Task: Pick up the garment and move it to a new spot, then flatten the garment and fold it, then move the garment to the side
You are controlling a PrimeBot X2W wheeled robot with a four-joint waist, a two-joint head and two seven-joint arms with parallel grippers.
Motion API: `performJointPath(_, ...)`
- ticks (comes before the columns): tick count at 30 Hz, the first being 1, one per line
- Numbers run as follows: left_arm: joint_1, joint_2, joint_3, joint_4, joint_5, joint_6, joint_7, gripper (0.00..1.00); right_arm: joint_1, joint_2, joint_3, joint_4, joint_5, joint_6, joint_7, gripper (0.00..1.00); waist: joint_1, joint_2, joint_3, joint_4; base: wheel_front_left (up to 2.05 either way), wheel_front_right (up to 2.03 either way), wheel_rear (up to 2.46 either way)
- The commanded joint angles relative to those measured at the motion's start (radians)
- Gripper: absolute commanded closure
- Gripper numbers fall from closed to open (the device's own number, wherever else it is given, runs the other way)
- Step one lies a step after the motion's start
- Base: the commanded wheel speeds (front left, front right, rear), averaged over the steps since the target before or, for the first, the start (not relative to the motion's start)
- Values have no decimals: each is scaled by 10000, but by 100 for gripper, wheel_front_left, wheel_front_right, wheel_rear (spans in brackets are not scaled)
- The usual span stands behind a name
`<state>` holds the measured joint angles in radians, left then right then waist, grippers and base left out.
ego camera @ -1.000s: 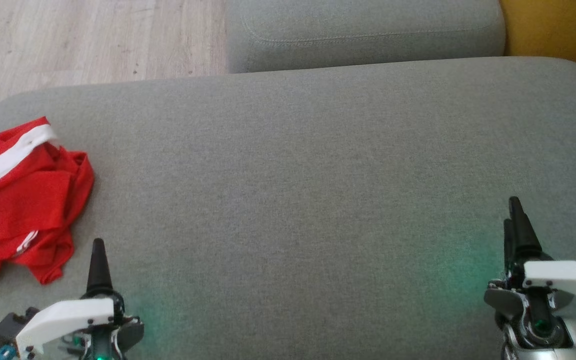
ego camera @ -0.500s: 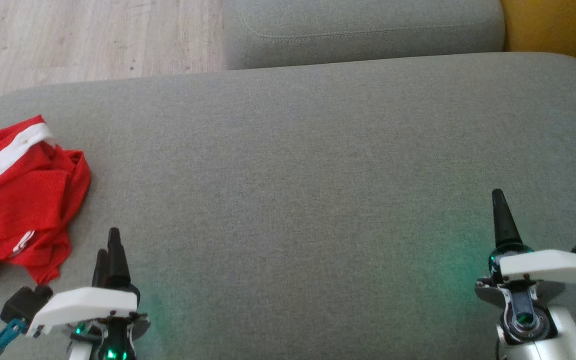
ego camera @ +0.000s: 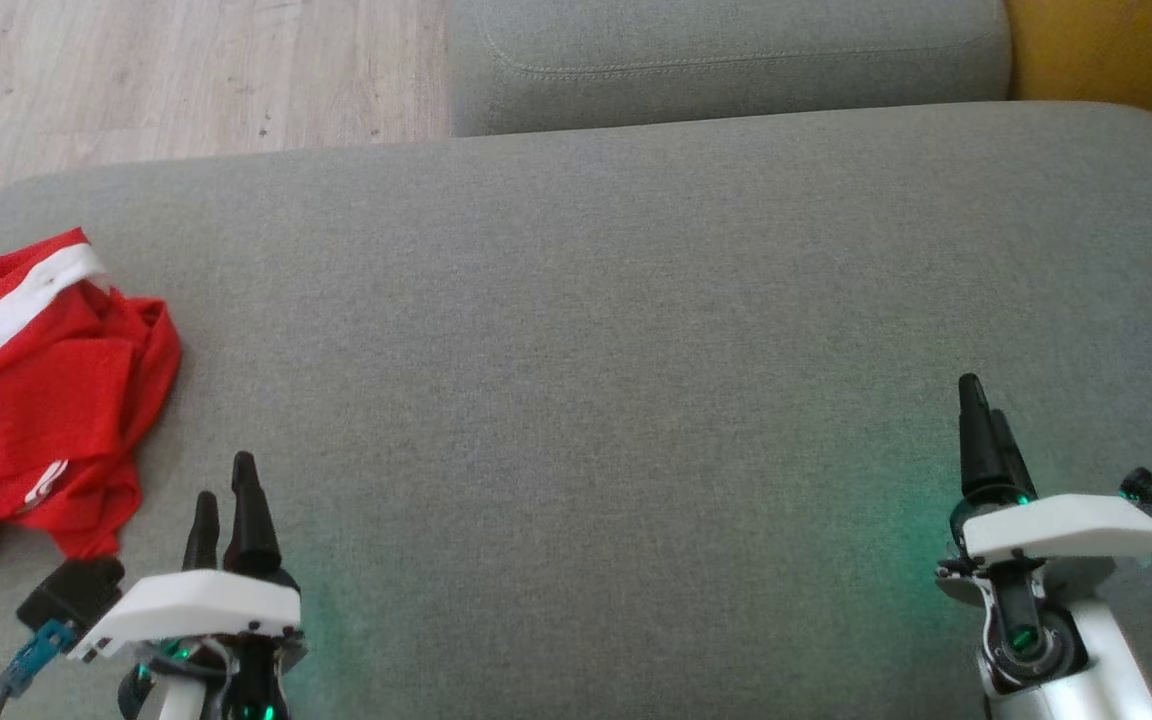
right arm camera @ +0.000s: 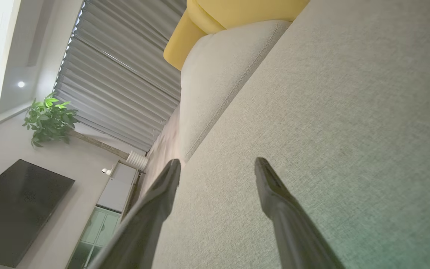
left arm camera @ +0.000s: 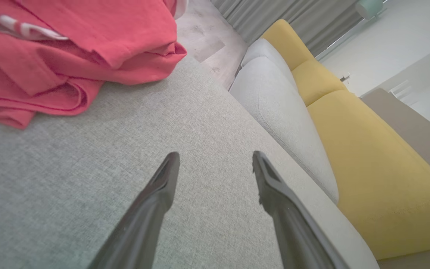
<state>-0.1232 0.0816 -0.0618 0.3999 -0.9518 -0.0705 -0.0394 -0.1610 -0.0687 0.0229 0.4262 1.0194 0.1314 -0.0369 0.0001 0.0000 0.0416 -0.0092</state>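
Here, from the head, we see one red garment [ego camera: 36,400] crumpled at the left edge of the grey sofa seat [ego camera: 586,350], near our left gripper [ego camera: 224,478]; our right gripper [ego camera: 981,398] is well apart. At the left wrist, two fingers spread wide, holding nothing. At the right wrist, two fingers likewise wide and empty-handed above the seat.

Our head camera looks steeply down on the broad grey fabric cushion [ego camera: 576,300]. Our wrist cameras sit close above it, both facing the yellow upholstered sofa [left arm camera: 368,149] beyond.
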Motion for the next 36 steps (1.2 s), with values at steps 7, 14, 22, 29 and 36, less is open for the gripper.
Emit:
performJointPath(7,-448,212,14,-281,1176,158,-350,0,-681,1,260,-227,-1182,-4,-372,0,-1,0,1,-51,0,0,0)
performJointPath(14,-438,279,-67,-289,2074,252,-556,0,-740,1,432,-143,-2018,-4,-578,0,-1,0,31,-115,0,0,0)
performJointPath(22,-459,295,-159,-204,3062,324,-791,0,-907,8,653,3,-2917,-5,-813,0,-1,0,87,-157,0,0,0)
performJointPath(29,-509,316,-266,-107,3971,395,-996,0,-1028,-11,892,207,-3820,-5,-1018,0,-1,0,120,-166,0,0,0)
performJointPath(36,-447,329,-340,121,4879,579,-1201,0,-1082,13,1086,514,-4808,-5,-1224,0,-1,0,80,-206,0,0,0)
